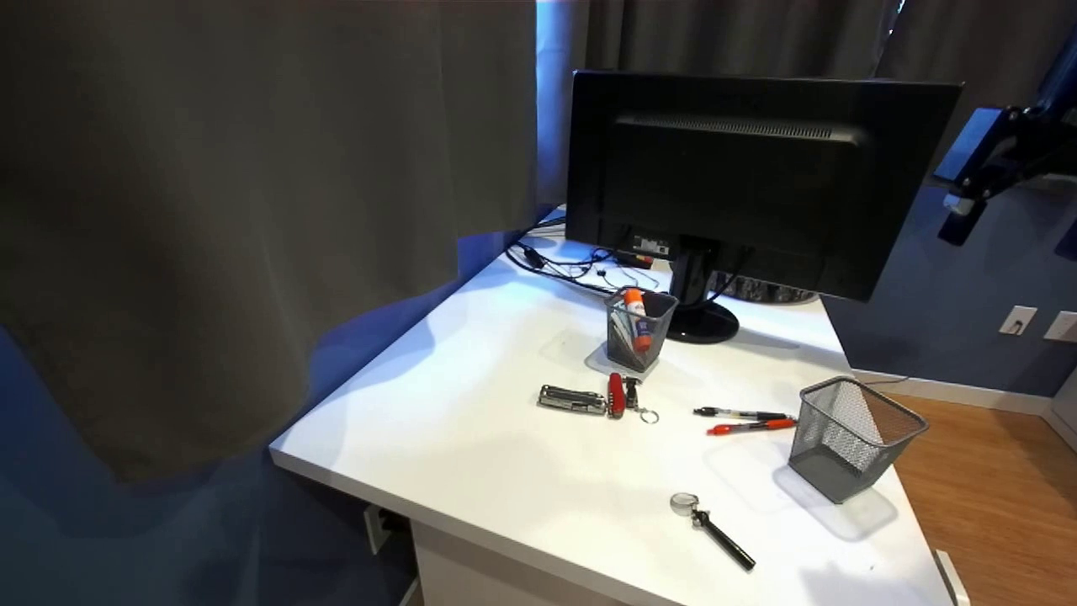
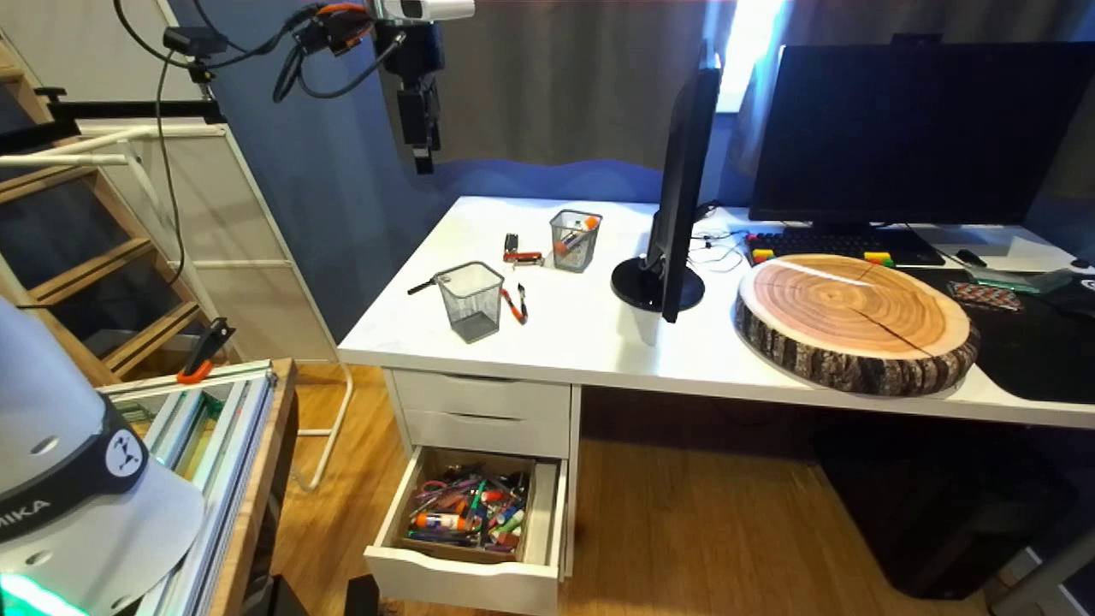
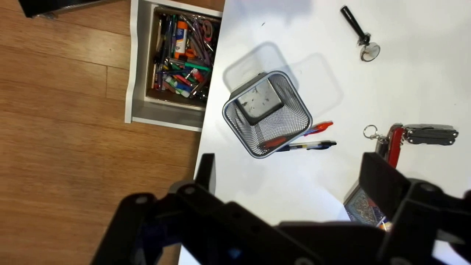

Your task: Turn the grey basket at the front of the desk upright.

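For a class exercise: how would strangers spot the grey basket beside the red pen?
Find the white desk, then its open drawer. Above that, the grey basket stands beside a red pen. The similar basket holds a glue stick; this one doesn't.

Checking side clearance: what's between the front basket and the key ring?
A red pen and a black-tipped pen, beside the basket, in an exterior view; the wrist view shows them there too.

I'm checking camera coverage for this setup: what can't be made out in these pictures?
Gripper: cut off by the right edge in an exterior view.
Magnifier: lens end obscured by the grey basket in an exterior view.
Glue-stick cup: partly hidden by a gripper finger in the wrist view.
Monitor label: print too small to read in an exterior view.
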